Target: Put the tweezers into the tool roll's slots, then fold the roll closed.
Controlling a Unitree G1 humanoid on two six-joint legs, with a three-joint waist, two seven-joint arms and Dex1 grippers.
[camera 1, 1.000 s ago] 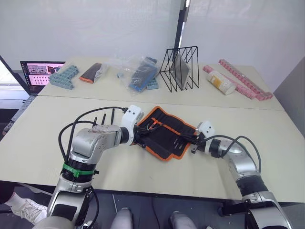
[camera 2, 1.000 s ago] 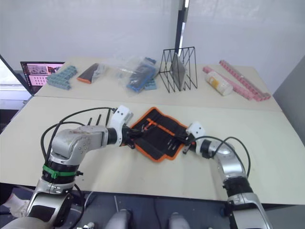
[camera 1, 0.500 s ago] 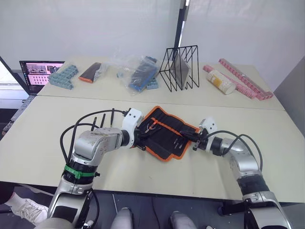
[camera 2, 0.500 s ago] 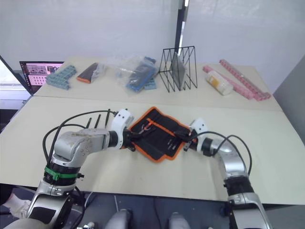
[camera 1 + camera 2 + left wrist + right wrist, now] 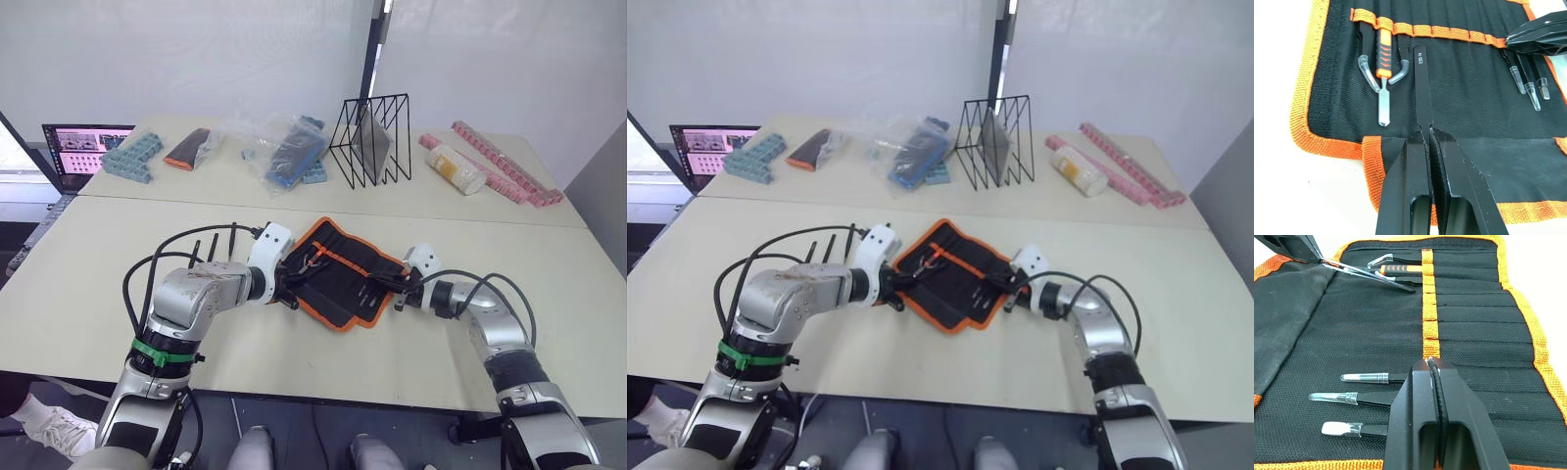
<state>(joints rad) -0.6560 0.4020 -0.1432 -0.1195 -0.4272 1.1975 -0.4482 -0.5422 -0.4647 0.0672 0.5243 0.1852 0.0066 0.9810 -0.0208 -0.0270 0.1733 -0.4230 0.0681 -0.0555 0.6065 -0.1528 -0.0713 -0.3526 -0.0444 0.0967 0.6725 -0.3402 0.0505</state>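
The tool roll (image 5: pixel 338 271) lies unrolled and flat on the beige table (image 5: pixel 88 294), its orange edge trim facing up and an orange band of narrow slots running across the black fabric. The left gripper (image 5: pixel 1430 131) sits over one end of the roll, its two black fingers pressed together on the near end of a single black tweezer (image 5: pixel 1421 83); the far end of this tweezer, marked ESD-14, reaches the orange slot band just ahead of the fingertips. Beside that tweezer, on the side away from the other gripper, an orange-handled tool (image 5: pixel 1382 58) and a curved tweezer with a clear tip cap (image 5: pixel 1365 66) are already seated in slots. The right gripper (image 5: pixel 1431 363) rests on the opposite end of the roll with its fingers closed together, tips touching the orange slot band, with nothing seen between them. Just beside these fingers three seated tweezers (image 5: pixel 1359 397) lie parallel, each ending in a clear cap. Across the roll, well ahead of the right gripper, the left gripper's fingertips meet the held tweezer.
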